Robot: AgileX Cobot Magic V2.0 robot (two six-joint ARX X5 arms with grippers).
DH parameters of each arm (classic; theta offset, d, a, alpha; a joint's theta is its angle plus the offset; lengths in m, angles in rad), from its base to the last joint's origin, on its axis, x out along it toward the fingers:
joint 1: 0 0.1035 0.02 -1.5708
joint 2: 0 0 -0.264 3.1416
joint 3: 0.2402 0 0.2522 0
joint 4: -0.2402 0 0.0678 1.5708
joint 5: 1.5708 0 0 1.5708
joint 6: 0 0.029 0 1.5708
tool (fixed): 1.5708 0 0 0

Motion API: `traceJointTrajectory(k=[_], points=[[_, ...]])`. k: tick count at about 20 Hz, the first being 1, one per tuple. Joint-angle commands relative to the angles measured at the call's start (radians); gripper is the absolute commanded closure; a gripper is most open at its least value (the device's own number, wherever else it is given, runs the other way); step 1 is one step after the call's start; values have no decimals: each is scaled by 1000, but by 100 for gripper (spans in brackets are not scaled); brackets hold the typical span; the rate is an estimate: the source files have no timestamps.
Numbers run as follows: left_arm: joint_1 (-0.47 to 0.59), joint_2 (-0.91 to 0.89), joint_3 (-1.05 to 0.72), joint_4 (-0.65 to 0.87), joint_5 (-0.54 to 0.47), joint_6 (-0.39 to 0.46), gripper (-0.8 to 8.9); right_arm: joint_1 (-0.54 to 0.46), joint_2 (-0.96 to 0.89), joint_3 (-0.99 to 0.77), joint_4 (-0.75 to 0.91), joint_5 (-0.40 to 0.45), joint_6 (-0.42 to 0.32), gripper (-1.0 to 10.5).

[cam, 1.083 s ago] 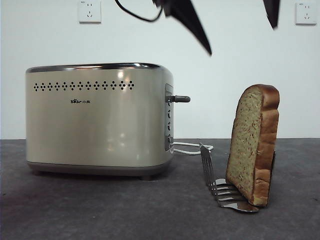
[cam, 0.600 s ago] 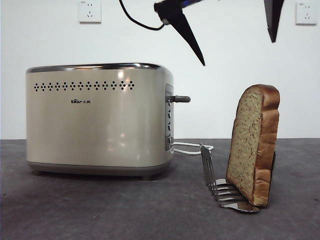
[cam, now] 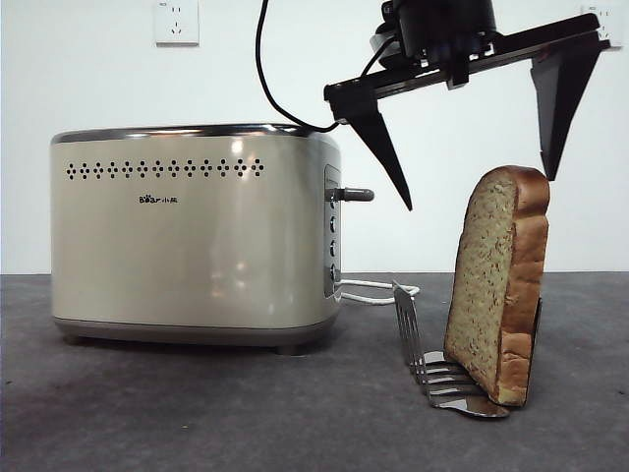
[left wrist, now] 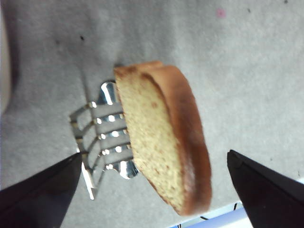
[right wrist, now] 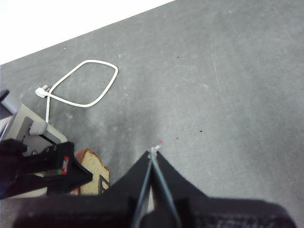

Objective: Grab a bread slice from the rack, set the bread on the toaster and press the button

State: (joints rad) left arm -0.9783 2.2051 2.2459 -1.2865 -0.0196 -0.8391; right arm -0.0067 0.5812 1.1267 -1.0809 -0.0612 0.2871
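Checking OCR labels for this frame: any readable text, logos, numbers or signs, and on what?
Small dark logo on the toaster front: too small to read, looks like a short brand mark.
Wall sockets: no readable marks.
Slice of bread, rack, left gripper: no text.
Wrist views: no text.

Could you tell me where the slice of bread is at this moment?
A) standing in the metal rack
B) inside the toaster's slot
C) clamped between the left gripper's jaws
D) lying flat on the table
A: the slice of bread stands upright in the toast rack, with the open left gripper above, jaws apart and not touching it.
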Motion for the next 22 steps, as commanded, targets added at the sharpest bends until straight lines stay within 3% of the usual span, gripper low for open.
traceJointTrajectory(k=[1,3,8,11,15,17,19,22], points=[[10,6,2,-11,-6,-5,222,0,-2,2,2,-3,-12,946],[13,7,2,-21,-6,0,311,0,-2,2,1,-3,-12,946],[16,29,2,-29,-6,22,374,0,-2,2,-13,-3,-12,946],[16,36,2,-26,-6,26,575,0,-2,2,-29,-2,-30,946],[20,37,2,-5,-10,32,615,0,-2,2,-50,1,-31,946],[22,37,2,-10,-32,39,702,0,-2,2,-54,1,-31,946],[21,37,2,-10,-33,39,703,0,-2,2,-58,1,-31,946],[18,37,2,-10,-33,52,824,0,-2,2,-69,1,-31,946]])
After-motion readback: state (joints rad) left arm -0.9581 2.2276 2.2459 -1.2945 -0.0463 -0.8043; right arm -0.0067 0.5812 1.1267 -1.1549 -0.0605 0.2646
